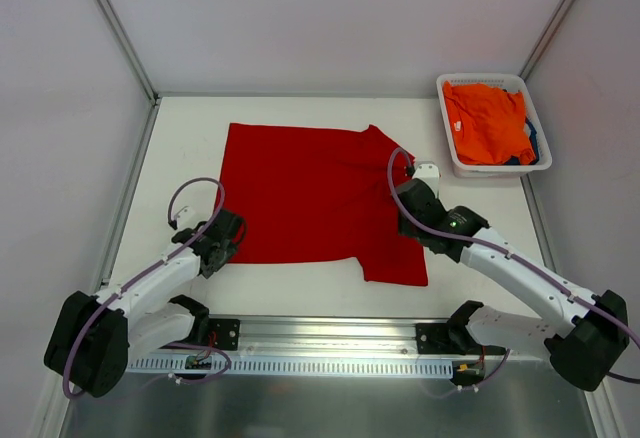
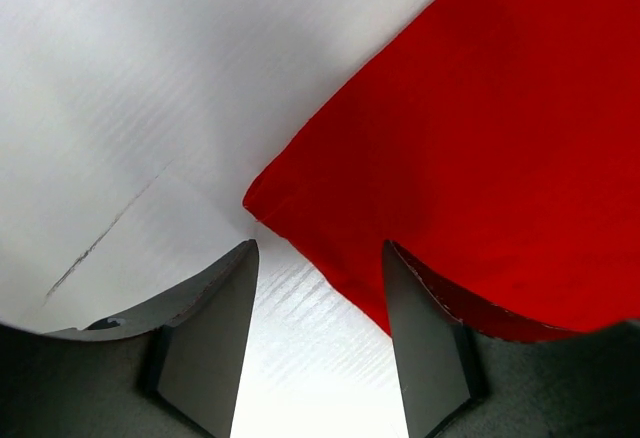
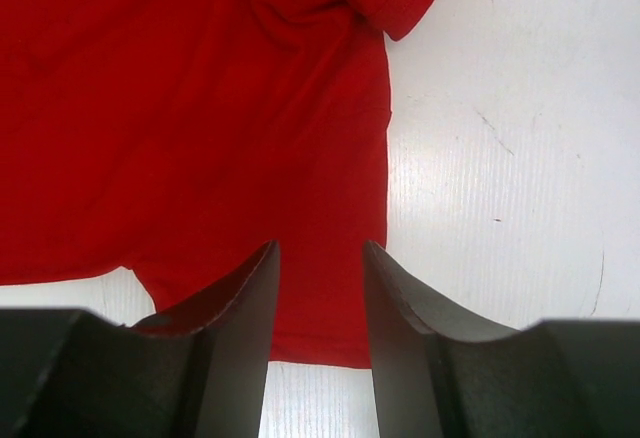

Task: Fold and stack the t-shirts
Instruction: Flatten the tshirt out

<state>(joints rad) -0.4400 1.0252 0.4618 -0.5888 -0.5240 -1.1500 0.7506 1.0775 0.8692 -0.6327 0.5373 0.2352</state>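
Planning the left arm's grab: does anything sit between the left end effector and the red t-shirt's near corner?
Nothing visible does. Only bare white table lies between the left end effector and the corner of the bright red cloth t-shirt just ahead of it.

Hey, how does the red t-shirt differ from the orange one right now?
The red t-shirt lies spread flat on the table; the orange t-shirt sits crumpled in the white basket. The red t-shirt shows most of its outline; the orange t-shirt is bunched, its shape hidden. Both are plain, bright cloth.
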